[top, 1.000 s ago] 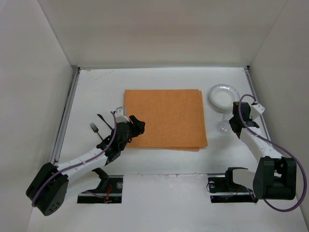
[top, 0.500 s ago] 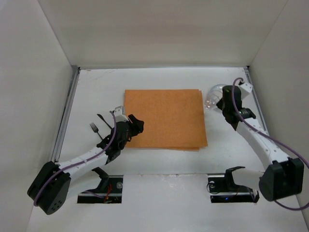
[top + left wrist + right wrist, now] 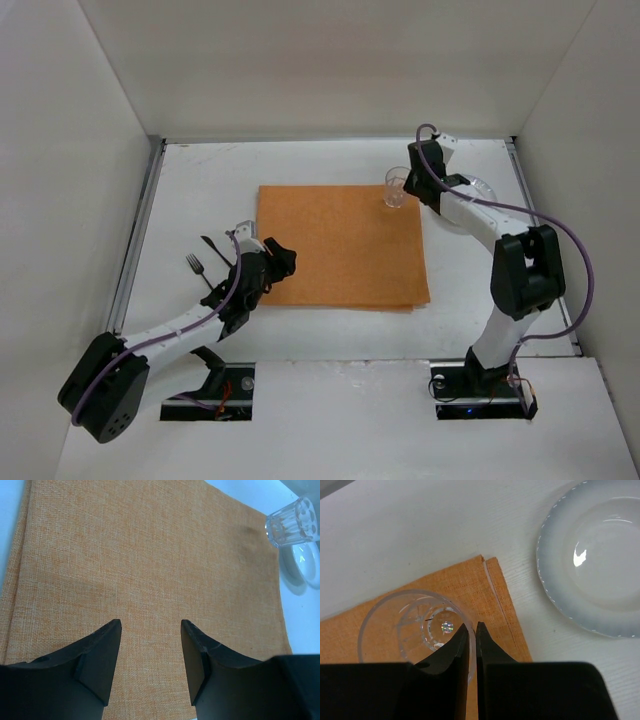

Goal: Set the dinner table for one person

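Observation:
The white dinner table (image 3: pixel 330 335) holds an orange cloth mat (image 3: pixel 340 245) in the middle. My right gripper (image 3: pixel 407 184) is shut on the rim of a clear glass (image 3: pixel 395 188), one finger inside and one outside, and holds it over the mat's far right corner. In the right wrist view the gripper (image 3: pixel 470 630) pinches the glass wall (image 3: pixel 400 625). A white plate (image 3: pixel 600 565) lies on the table just right of the mat. My left gripper (image 3: pixel 283 258) is open and empty over the mat's left edge, as the left wrist view (image 3: pixel 150 630) shows.
A dark fork (image 3: pixel 196 266) and another dark utensil (image 3: pixel 213 247) lie on the table left of the mat, beside my left arm. Metal rails run along the left (image 3: pixel 135 240) and right (image 3: pixel 530 220) edges. White walls enclose the table.
My right arm has swung from the right side of the table to the far right corner of the mat, carrying the glass. The left arm has not moved.

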### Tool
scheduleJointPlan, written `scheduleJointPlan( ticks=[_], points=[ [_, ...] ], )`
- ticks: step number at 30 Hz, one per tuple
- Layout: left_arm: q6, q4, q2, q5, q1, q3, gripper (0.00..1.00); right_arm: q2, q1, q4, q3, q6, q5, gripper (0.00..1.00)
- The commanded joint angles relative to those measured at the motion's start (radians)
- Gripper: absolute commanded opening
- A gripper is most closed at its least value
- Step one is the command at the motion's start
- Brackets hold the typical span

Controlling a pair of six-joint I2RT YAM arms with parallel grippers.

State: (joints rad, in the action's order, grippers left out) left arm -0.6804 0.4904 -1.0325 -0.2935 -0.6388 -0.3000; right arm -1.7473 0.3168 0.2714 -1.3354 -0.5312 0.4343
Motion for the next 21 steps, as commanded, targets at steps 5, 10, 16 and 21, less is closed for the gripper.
scheduleJointPlan(
  ticks=[5,10,16,21],
  points=[
    [-0.001,0.073,-0.011,-0.019,0.014,0.019,0.49,-0.076,0.005,-0.06,-0.091,0.042,0.015,0.08],
    [-0.001,0.079,-0.026,-0.018,0.018,0.018,0.49,-0.127,0.026,-0.049,-0.11,0.073,0.03,0.09],
    [-0.001,0.08,-0.04,-0.018,0.017,0.015,0.49,-0.147,0.035,-0.049,-0.11,0.088,0.058,0.17],
    [-0.001,0.08,-0.032,-0.021,0.012,0.015,0.49,-0.138,0.035,-0.049,-0.099,0.108,0.06,0.37]
  ],
)
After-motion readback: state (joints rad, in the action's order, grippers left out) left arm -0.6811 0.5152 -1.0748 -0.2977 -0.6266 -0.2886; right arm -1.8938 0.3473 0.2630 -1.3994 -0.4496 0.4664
